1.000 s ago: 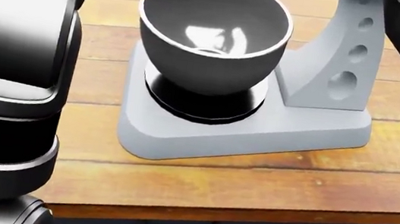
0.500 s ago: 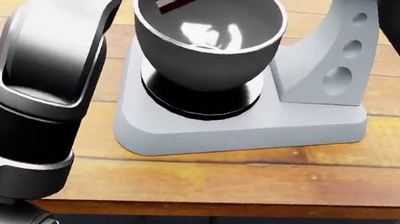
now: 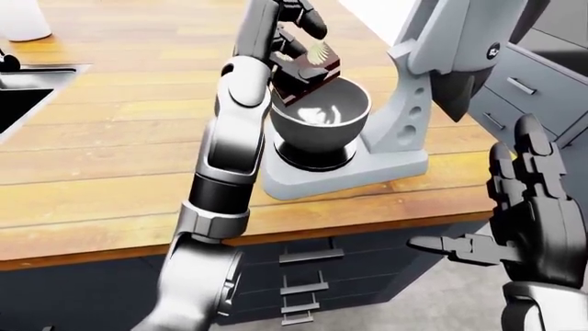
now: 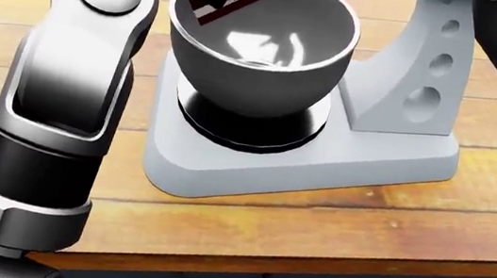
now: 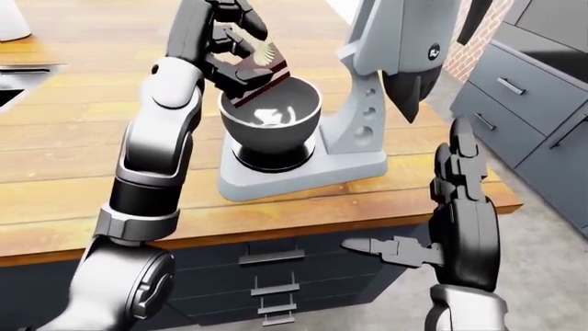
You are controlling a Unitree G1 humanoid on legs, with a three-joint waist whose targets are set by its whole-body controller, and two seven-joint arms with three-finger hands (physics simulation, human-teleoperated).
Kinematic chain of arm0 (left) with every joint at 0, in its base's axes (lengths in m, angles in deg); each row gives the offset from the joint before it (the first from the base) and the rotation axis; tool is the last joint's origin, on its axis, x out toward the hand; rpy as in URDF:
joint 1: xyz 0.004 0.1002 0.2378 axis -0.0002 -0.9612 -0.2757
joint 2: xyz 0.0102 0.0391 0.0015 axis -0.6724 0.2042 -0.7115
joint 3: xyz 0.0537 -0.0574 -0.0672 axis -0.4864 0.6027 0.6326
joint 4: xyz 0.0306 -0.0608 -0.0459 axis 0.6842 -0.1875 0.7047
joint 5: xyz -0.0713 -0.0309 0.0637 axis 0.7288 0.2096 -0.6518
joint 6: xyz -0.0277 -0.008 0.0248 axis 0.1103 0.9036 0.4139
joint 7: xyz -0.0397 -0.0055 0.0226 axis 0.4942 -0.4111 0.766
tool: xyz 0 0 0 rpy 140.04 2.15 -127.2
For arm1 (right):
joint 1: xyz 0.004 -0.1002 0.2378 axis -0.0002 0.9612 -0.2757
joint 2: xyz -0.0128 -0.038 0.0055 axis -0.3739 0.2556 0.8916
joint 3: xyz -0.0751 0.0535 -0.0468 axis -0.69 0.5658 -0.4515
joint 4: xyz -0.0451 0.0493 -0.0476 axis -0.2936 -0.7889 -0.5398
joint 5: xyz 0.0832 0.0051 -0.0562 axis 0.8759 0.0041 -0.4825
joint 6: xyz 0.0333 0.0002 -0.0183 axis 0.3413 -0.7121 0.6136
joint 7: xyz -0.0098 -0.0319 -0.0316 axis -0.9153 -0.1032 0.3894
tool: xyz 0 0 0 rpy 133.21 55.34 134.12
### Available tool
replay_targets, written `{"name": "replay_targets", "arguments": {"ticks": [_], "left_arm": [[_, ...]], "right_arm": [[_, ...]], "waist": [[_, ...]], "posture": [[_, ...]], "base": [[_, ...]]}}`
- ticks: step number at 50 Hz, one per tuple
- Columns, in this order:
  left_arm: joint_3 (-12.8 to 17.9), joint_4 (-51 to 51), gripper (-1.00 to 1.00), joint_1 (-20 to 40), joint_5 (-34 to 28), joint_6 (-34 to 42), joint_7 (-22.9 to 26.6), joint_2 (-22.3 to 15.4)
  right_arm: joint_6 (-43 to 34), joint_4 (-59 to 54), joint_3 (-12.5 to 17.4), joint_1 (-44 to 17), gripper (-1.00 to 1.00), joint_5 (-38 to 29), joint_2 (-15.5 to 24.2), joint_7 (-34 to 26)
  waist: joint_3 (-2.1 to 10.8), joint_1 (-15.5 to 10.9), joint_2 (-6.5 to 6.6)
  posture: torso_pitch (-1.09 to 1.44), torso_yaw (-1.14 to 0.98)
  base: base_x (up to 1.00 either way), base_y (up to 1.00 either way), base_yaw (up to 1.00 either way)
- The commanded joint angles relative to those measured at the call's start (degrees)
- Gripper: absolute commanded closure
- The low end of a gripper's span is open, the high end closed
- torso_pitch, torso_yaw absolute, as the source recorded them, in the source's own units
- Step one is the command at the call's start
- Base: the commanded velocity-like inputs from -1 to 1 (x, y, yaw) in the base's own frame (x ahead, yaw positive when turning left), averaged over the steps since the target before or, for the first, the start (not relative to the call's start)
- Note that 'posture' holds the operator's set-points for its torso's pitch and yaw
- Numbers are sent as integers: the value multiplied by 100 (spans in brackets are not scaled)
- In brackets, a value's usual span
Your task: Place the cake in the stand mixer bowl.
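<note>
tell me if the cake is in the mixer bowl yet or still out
Still out: the cake sits tilted over the bowl's rim, gripped by the left hand.

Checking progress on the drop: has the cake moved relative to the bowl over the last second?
Yes. In the head view the cake has moved rightward and down, past the bowl rim's upper-left edge.

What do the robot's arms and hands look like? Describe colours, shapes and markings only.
The left arm is built of rounded, glossy silver-white shells, with a black band and a grey ribbed collar near the elbow. The left hand and right hand are dark, nearly black, with thick, blocky, segmented fingers. The right wrist shows a silver cuff. No cables or markings are visible.
</note>
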State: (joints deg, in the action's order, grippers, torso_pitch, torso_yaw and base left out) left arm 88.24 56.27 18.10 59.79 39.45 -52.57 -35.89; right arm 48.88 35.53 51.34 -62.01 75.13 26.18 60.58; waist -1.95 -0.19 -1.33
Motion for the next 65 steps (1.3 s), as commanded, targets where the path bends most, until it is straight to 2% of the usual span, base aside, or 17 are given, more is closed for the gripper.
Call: {"name": "replay_targets", "arguments": {"ticks": [1,17,27,44,56,61,65], "left_arm": [[75,-233,-100,306,-61,-286,-164,-71],[104,-366,-100,276,-54,-216,-136,-123],[178,-814,-100,61,23,-10,-75,-246],[444,-2459,-100,-578,419,995,119,-744],[721,-3428,-100,-900,963,1744,35,-1083],[924,-3923,-100,-1101,1442,2219,-101,-1174],[953,-4336,-100,-1410,1681,2402,-234,-1262]], "right_arm": [[141,188,15,-72,-100,-7,36,26],[163,183,24,-62,-100,2,30,26],[142,188,-18,-80,-100,-37,37,38],[164,188,-13,-61,-100,-33,34,34],[199,188,-1,-36,-100,-26,16,47],[179,187,-49,-49,-100,-71,22,58],[161,188,-44,-71,-100,-71,31,52]], "waist": [[154,1,-14],[150,-7,-11],[141,-3,-1],[133,-1,42],[121,3,66],[121,7,81],[119,9,95]], "posture": [[0,0],[0,0],[0,0],[0,0],[0,0],[0,0],[0,0]], "base": [[0,0,0],[0,0,0],[0,0,0],[0,0,0],[0,0,0],[0,0,0],[0,0,0]]}}
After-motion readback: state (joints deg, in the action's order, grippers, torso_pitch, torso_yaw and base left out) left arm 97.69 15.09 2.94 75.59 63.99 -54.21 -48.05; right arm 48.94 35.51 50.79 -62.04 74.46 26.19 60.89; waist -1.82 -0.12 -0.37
